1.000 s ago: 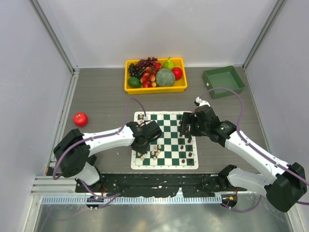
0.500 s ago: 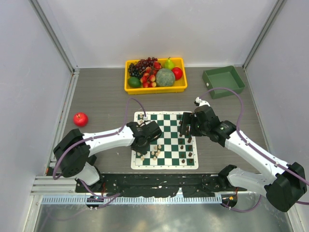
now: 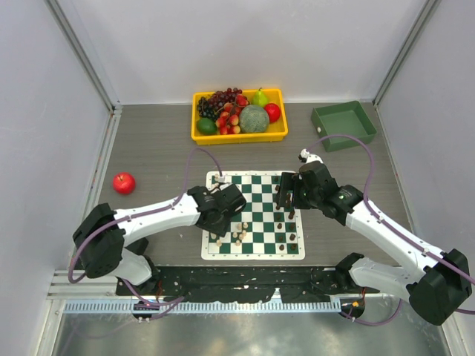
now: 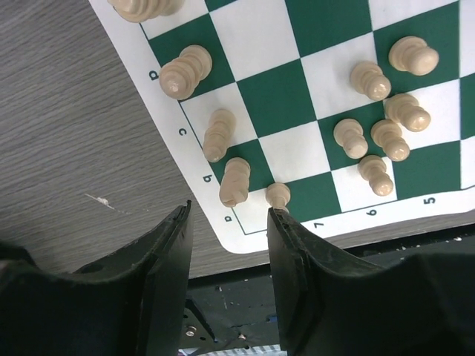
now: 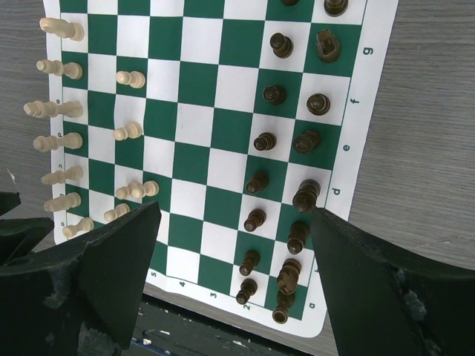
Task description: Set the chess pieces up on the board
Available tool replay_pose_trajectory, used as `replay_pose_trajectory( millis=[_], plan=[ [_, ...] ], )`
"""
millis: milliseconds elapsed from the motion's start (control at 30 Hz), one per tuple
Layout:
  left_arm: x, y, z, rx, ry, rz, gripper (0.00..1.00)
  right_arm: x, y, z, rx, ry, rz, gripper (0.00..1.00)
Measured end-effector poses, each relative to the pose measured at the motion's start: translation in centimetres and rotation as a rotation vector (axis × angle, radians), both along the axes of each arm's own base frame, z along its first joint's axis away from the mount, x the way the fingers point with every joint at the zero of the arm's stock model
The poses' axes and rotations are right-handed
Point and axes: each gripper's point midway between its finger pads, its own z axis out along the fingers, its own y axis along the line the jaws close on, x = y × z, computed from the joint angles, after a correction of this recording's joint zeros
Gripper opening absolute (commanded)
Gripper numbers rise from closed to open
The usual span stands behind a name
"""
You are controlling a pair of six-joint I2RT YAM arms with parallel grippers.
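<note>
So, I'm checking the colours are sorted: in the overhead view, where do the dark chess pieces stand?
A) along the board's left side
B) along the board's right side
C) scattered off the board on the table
B: the dark chess pieces stand along the right side of the board, while the light ones are on its left side.

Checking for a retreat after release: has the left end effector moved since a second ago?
Yes. The left end effector has risen slightly, without shifting sideways.

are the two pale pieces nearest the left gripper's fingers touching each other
Apart. The left wrist view shows a strip of bare board between the taller pale piece and the small pawn beside it.
</note>
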Motion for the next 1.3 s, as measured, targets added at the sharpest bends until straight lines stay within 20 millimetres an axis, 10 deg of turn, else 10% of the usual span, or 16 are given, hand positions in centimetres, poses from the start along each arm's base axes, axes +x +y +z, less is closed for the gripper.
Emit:
replay_pose_trajectory(
  millis=[500,1300],
  plan=[
    [-1.1,-1.5,2.1,-0.087,-0.013,-0.03,0.41,0.0,0.0,0.2,0.004,-0.007,0.0,0.89],
    [-2.3,-2.4,-0.5,-0.057,0.057,-0.045,0.34,0.0,0.0,0.3,0.006,-0.009,0.0,0.89]
  ],
)
